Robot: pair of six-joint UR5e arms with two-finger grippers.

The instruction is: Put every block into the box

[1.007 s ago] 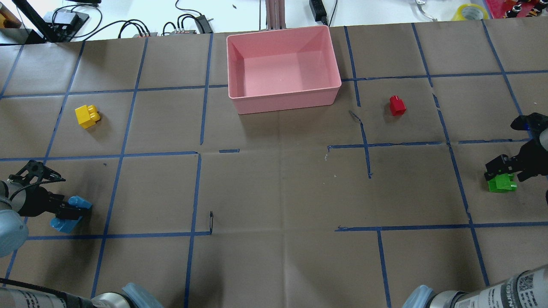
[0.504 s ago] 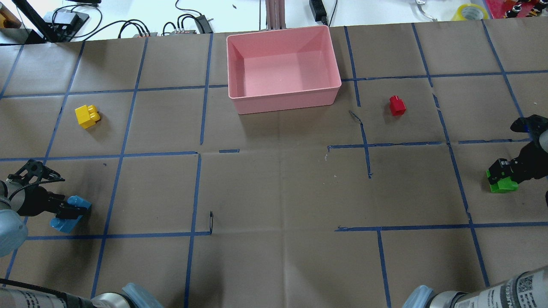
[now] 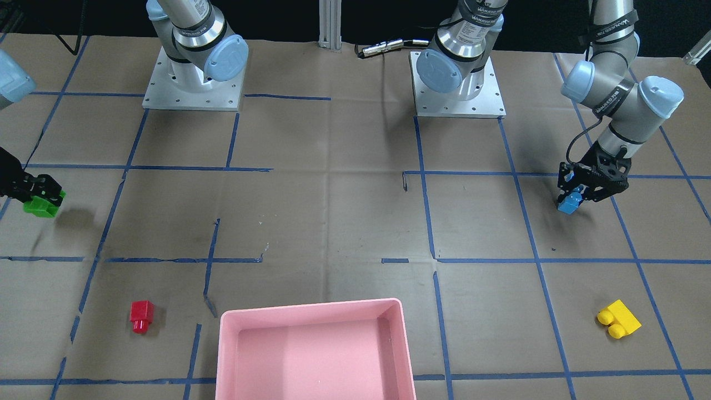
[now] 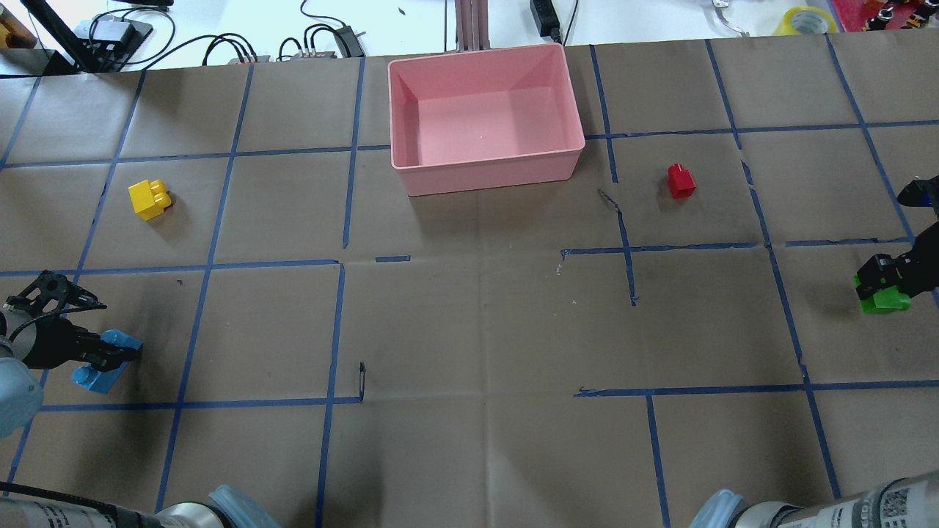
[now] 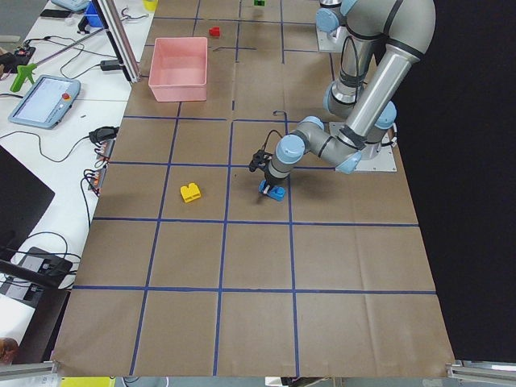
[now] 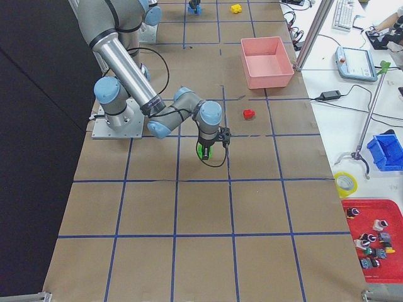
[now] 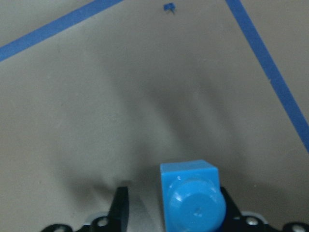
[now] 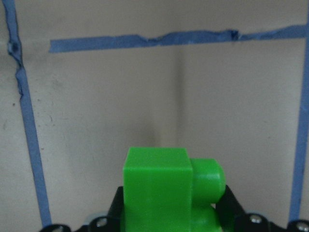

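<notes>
The pink box stands at the far middle of the table, with nothing in it; it also shows in the front view. My left gripper is closing on the light blue block, which fills the bottom of the left wrist view. My right gripper is shut on the green block, seen close in the right wrist view. The yellow block lies at the far left. The small red block lies to the right of the box.
Blue tape lines grid the brown paper on the table. Both arm bases are bolted at the robot's edge. Cables and power bricks and a tape roll lie beyond the far edge, behind the box.
My right gripper closed on the green block and lifted it a little. My left gripper stayed about in place, closing on the blue block. Box, yellow and red blocks stayed put.
</notes>
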